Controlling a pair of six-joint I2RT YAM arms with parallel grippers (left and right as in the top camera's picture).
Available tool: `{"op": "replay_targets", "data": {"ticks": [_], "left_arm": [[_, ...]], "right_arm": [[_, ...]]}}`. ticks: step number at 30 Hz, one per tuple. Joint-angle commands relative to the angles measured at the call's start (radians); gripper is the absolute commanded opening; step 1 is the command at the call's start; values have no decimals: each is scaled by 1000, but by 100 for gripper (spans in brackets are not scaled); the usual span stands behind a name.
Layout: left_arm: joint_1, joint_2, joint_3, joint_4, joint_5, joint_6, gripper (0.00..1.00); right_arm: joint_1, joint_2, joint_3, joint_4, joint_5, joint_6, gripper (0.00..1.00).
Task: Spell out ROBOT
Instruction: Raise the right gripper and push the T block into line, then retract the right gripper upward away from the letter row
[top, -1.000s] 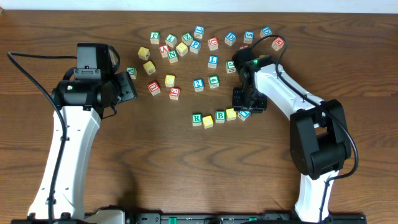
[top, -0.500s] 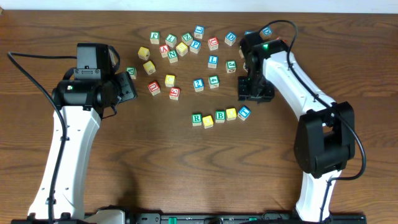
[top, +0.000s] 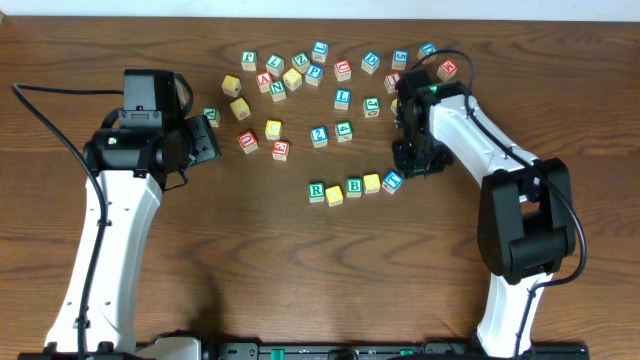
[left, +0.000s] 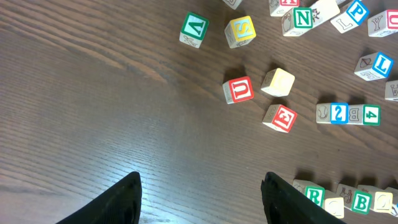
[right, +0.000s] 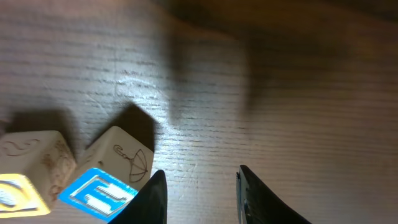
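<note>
Your right gripper (right: 200, 196), jaws parted and empty, sits just beside the blue block (right: 99, 191); drifting sideways could knock it.

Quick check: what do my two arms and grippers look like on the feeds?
Both the left arm and right arm have white links, black joint housings, a green light and a looping black cable. The left gripper and right gripper have plain black fingers.

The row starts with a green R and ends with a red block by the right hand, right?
Not red: the overhead view shows the end block is blue. The green R start and the right hand beside it are right.
</note>
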Motion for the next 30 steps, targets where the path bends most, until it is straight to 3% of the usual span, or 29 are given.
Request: {"op": "replay_targets", "data": {"ticks": [1, 10, 18, 30], "left_arm": [[3, 7, 16, 0, -2, -9, 61], [3, 7, 16, 0, -2, -9, 61], [3, 7, 16, 0, -2, -9, 61], [3, 7, 16, -6, -1, -8, 60]], "right_arm": [[-1, -17, -32, 28, -65, -98, 31], [12, -17, -51, 35, -95, -97, 30], [26, -17, -51, 40, -167, 20, 28], [31, -18, -24, 58, -154, 23, 26]]}}
